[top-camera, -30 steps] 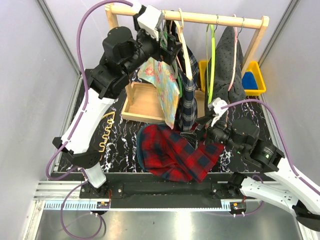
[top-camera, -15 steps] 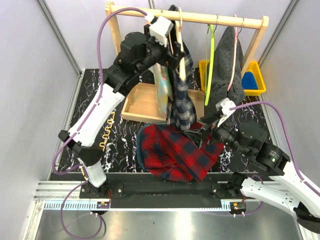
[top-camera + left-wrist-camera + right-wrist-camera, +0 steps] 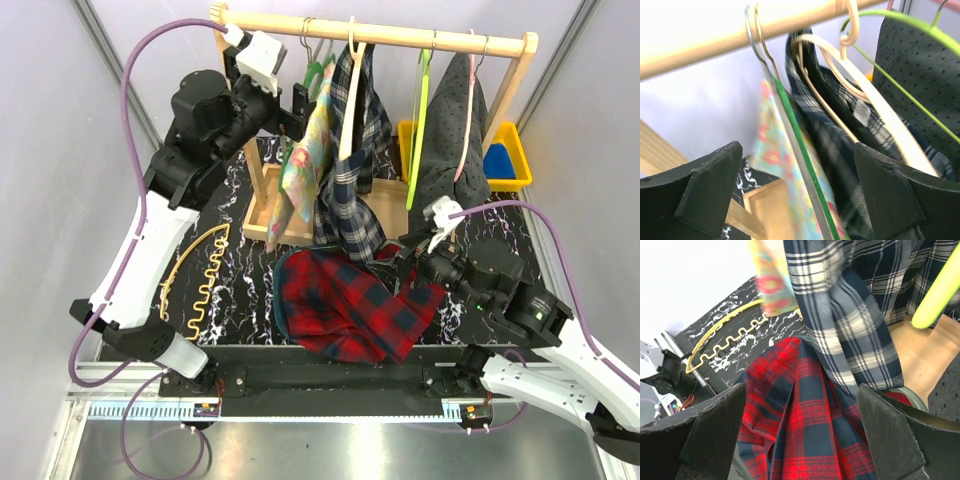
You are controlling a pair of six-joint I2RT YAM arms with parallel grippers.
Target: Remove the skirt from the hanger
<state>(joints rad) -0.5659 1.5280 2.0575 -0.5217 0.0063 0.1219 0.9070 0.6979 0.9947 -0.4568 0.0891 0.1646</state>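
Observation:
A floral skirt (image 3: 300,170) hangs from a green wire hanger (image 3: 318,68) on the wooden rail (image 3: 400,36). My left gripper (image 3: 303,103) is open just left of it. In the left wrist view the green hanger (image 3: 800,150) and the floral cloth (image 3: 771,145) run between my spread fingers (image 3: 707,192) without touching them, and the gripper (image 3: 805,200) holds nothing. My right gripper (image 3: 405,262) is open and empty, low over a red plaid garment (image 3: 350,305) that lies in a teal-rimmed basket. That garment also shows in the right wrist view (image 3: 815,440).
A navy plaid garment (image 3: 350,200) hangs on a cream hanger (image 3: 350,100) next to the skirt. A lime hanger (image 3: 420,120) and a dark dotted garment (image 3: 455,140) hang further right. Behind stand a wooden tray (image 3: 268,215) and a yellow bin (image 3: 515,150). A yellow hanger (image 3: 200,275) lies on the table at the left.
My left gripper has drawn back to the left, away from the plaid garment. The floral skirt and its hanger have swung left on the rail. The right arm has barely moved.

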